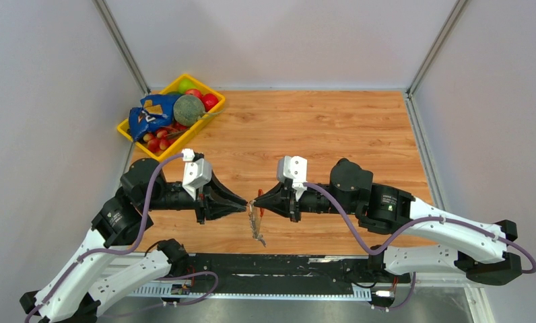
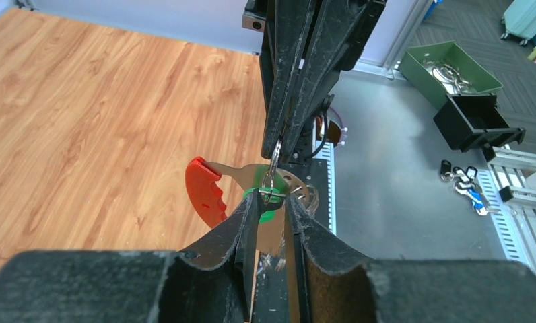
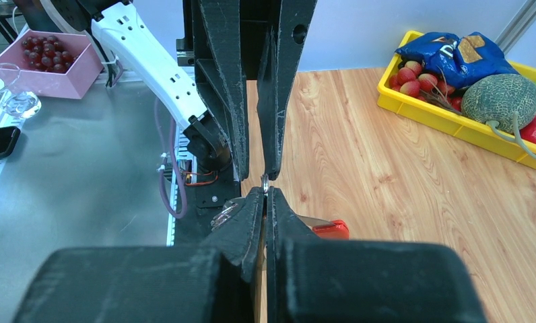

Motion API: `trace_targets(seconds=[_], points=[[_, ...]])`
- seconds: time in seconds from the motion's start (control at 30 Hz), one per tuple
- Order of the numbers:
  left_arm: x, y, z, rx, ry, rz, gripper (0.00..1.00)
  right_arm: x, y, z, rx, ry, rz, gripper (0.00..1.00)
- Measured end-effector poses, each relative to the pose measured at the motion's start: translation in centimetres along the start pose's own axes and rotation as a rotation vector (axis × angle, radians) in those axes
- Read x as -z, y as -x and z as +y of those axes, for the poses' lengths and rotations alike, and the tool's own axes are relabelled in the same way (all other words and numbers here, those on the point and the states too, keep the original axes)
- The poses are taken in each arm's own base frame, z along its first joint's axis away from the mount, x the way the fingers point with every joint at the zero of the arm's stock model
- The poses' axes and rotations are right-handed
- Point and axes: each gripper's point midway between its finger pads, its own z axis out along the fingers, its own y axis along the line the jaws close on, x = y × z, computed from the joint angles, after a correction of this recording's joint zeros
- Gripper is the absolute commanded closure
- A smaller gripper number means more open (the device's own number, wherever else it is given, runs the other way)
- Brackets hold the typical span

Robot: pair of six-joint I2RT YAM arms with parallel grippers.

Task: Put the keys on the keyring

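At the far left of the table we see a yellow tray holding a blue bag, a melon and small red fruit. It stands close behind the left arm, well apart from the right one.

Nearer the middle, the left gripper points to the right, level with the table and lifted above it. Its own camera shows its fingers drawn narrow, with the green key caught between their tips. We read that as a pinch on the key's green cap.

The keyring hangs in the air between the two grippers, over the near edge of the table. From above, its silvery part trails down and toward the bases. In the left wrist view, its red clip juts out to the left of the green key, and a flat silver piece runs from the clip across behind the cap. A thin silver ring rises from the key to the tip of the opposite gripper.

The right gripper points left and meets the left one almost tip to tip. Its fingers are pressed together on that ring, which shows as a small glint at their tips in the right wrist view. We cannot tell whether the key is threaded on the ring or only touches it.
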Motion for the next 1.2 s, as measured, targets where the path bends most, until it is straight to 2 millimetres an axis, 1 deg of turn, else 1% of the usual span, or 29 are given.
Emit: trace_targets(seconds=[0.2,0.37,0.6,0.67,0.7,0.73,0.9,1.1,1.2], points=[[-0.1,0.6,0.0,-0.009,-0.002,-0.024,0.70,0.0,0.1,0.0,-0.002,0.000,-0.005,1.00],[-0.3,0.5,0.1,-0.005,-0.004,-0.027,0.72,0.0,0.2,0.0,-0.004,-0.001,-0.018,1.00],[-0.5,0.1,0.3,0.011,-0.004,-0.022,0.87,-0.1,0.9,0.0,-0.003,-0.001,-0.044,1.00],[-0.5,0.2,0.3,0.007,-0.005,-0.027,0.93,-0.1,1.0,0.0,-0.002,-0.002,-0.051,1.00],[-0.5,0.2,0.3,0.008,-0.005,-0.028,0.98,-0.1,1.1,0.0,-0.002,-0.002,-0.053,1.00],[-0.5,0.3,0.3,0.004,-0.005,-0.032,0.99,-0.1,1.1,0.0,-0.002,-0.002,-0.053,1.00],[-0.6,0.4,0.3,-0.005,-0.006,-0.048,1.00,-0.3,1.4,-0.2,-0.005,-0.009,-0.076,1.00],[-0.5,0.1,0.3,-0.001,-0.006,-0.069,1.00,-0.8,0.9,-0.2,-0.002,-0.010,-0.145,1.00],[-0.3,0.3,0.1,-0.005,-0.006,-0.083,1.00,-1.0,0.9,-0.3,0.006,-0.014,-0.195,1.00]])
